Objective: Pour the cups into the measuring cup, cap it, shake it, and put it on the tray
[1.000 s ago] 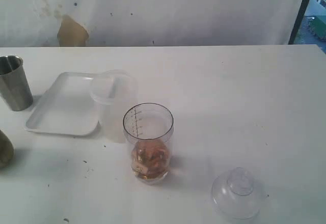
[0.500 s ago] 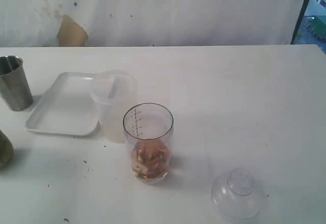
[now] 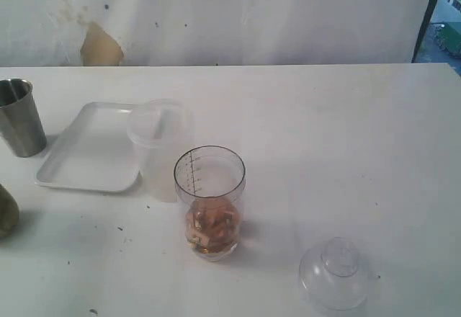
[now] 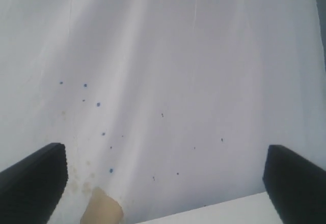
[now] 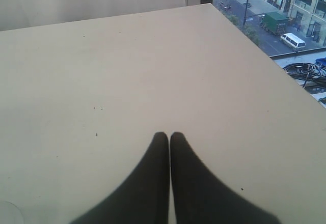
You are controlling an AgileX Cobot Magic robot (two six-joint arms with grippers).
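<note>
While the left pincer (image 4: 165, 151) gapes wide, the right pincer (image 5: 169, 135) is pressed together.

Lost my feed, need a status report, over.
Left gripper open, right gripper shut, both empty. Measuring cup part-filled, uncapped; cap on table. Frosted tub between cup and tray.
</note>
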